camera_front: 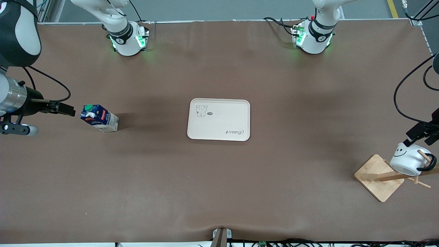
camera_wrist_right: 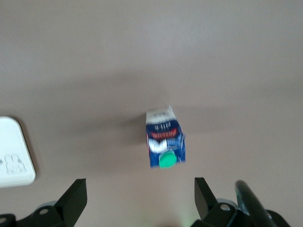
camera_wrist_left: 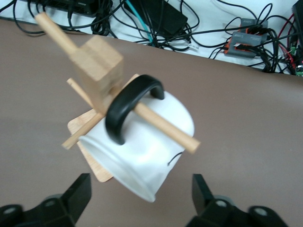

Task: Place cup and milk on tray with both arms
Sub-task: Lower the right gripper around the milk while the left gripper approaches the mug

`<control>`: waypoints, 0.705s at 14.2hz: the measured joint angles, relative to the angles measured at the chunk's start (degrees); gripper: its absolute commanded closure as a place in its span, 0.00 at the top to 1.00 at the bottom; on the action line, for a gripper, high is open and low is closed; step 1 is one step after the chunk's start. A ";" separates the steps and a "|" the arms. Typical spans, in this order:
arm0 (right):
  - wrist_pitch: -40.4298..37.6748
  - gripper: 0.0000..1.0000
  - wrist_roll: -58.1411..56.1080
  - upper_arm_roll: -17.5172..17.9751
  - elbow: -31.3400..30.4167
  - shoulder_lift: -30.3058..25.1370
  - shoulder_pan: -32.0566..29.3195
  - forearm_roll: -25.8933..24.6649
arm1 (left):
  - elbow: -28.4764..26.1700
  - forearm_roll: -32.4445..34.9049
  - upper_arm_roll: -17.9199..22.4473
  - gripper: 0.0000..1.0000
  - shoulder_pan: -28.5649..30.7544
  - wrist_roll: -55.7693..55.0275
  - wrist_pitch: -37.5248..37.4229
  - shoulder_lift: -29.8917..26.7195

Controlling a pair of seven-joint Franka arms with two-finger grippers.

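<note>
The cream-white tray [camera_front: 219, 127] lies empty at the table's middle. The dark-blue milk carton [camera_front: 99, 118] with a green cap stands on the table toward the right arm's end. My right gripper [camera_front: 67, 109] is open in the air beside the carton, apart from it. In the right wrist view the carton [camera_wrist_right: 163, 139] lies ahead of the open gripper [camera_wrist_right: 140, 198]. The white smiley cup [camera_front: 408, 159] hangs by its black handle on a wooden rack peg at the left arm's end. My left gripper [camera_front: 416, 133] is open just above the cup [camera_wrist_left: 147, 151], not touching it.
The wooden rack has a square base [camera_front: 377, 178], an upright post [camera_wrist_left: 97, 61] and pegs [camera_wrist_left: 165, 125]. A corner of the tray [camera_wrist_right: 14, 161] shows in the right wrist view. Cables and boxes [camera_wrist_left: 246, 40] lie past the table edge near the rack.
</note>
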 measured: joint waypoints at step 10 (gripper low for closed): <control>-5.73 1.00 1.64 -0.21 -0.19 3.68 -0.24 -0.02 | -0.29 -0.13 -0.31 0.48 0.00 0.00 1.59 1.24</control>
